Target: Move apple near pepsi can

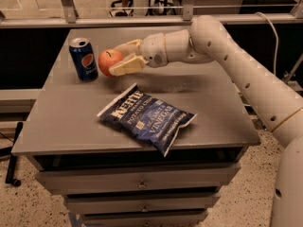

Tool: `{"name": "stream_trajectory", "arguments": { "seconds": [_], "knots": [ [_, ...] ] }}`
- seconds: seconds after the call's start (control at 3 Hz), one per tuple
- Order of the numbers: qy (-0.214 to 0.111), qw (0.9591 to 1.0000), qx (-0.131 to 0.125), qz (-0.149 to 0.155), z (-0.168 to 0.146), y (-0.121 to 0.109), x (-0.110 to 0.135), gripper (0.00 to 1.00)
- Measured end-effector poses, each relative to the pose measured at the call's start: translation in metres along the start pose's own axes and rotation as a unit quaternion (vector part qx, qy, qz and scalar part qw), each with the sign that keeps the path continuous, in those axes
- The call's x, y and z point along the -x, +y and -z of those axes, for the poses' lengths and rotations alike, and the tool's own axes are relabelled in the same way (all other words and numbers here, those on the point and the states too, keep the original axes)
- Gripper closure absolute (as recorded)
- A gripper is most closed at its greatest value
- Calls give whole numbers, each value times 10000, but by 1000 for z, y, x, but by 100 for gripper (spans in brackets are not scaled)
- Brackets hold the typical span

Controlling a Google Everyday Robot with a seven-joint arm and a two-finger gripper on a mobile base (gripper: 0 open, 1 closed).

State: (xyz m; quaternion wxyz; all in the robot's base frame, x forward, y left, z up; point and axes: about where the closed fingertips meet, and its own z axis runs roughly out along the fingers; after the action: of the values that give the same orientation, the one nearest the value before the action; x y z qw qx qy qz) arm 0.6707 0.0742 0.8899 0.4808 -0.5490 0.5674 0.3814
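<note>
**Apple clamped in gripper, right next to the can**

- gripper (113,60) sits over the back-left part of the table (222,112), reaching in from the right and pointing left toward the can.
- Hand state: closed on the apple (106,60). Fingers (127,66) are spread only as far as the apple's width. One pale finger runs along the apple's near lower side, the other sits behind its upper right edge.
- The apple is red-orange, with the stem dimple facing up. It sits low over the tabletop. Can't tell whether its underside is resting on the surface or just off it.
- pepsi can (84,59) stands upright near the back-left corner, logo facing the camera. The apple is just beside it on its right. Can't tell whether the two are touching or a sliver apart.
- arm (236,56) comes in from the right edge, angling up and left across the back of the table, with the wrist roughly level.
- Kettle chip bag (147,118) lies flat mid-table toward the front, apart from the apple, the can and the hand.
- drawers (137,181) below the tabletop are shut.
</note>
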Motion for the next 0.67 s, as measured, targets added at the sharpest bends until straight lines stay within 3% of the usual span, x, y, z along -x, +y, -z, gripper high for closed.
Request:
{"name": "stream_trajectory", "arguments": {
  "seconds": [0.67],
  "knots": [
    [20,9999,122,84,-22,-1,-11,53]
  ]
}}
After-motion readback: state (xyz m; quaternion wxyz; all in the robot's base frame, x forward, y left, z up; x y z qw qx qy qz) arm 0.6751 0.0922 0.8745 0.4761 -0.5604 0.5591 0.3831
